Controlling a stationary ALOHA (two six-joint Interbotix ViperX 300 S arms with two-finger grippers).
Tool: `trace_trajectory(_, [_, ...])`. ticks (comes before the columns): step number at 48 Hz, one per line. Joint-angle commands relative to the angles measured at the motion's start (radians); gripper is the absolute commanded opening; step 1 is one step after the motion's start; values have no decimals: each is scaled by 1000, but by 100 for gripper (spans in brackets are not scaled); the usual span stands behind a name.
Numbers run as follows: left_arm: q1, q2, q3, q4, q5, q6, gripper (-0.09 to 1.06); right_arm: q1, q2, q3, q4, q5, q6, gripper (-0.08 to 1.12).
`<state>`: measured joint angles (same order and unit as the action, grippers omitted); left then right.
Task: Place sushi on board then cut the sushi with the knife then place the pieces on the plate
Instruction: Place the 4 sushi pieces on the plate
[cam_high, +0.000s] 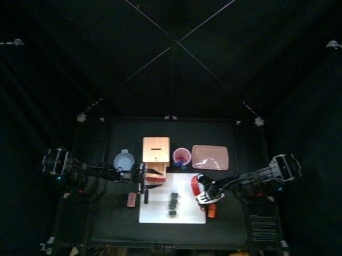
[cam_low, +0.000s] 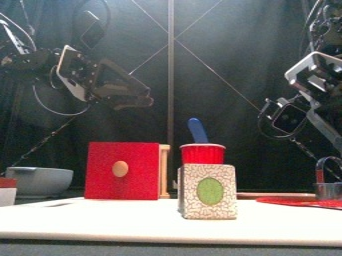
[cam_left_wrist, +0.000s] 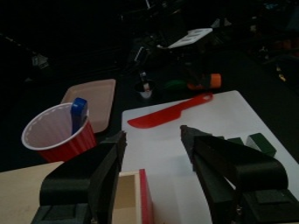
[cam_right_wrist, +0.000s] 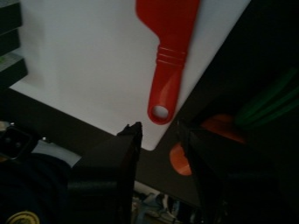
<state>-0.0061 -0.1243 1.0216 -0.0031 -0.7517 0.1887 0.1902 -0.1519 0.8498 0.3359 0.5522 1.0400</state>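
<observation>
The dark green sushi roll (cam_high: 175, 203) lies on the white cutting board (cam_high: 158, 228); from the front its speckled end with a green centre (cam_low: 207, 192) faces me. A red knife (cam_high: 201, 185) lies flat on the board's right part (cam_right_wrist: 170, 48). My right gripper (cam_right_wrist: 158, 131) hovers open just in front of the knife's handle end, holding nothing. My left gripper (cam_left_wrist: 152, 136) hangs open above the board's back left, with the sushi roll (cam_left_wrist: 251, 144) and red knife (cam_left_wrist: 170, 112) ahead of it. The pink tray (cam_high: 211, 156) lies at the back right.
Behind the board stand a wooden box (cam_high: 158, 150) with a red drawer front (cam_low: 120, 170), and a red cup (cam_low: 203, 153) holding a blue knife (cam_low: 197, 130). At the back left sits a blue-grey bowl (cam_high: 124, 160).
</observation>
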Motion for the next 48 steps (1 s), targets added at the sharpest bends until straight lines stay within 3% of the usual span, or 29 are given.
trace_trajectory(1, [0, -6, -18, -2, -11, 2, 88, 0, -25, -58, -140, 3, -3, 76])
trace_trajectory(10, [9, -6, -18, -9, -11, 0, 88, -18, -6, -179, -499, 38, -91, 76])
trace_trajectory(17, [21, -6, -15, -31, -8, 2, 88, -49, 41, -250, -607, 8, -279, 77])
trace_trajectory(27, [43, -9, -11, -48, -5, 0, 88, -106, 167, -348, -476, -35, -604, 77])
trace_trajectory(36, [71, -32, 35, -86, -3, 0, 88, -127, 218, -399, -302, -49, -821, 77])
trace_trajectory(48, [94, -121, 95, -110, -2, 2, 88, -126, 272, -413, -270, -78, -851, 77])
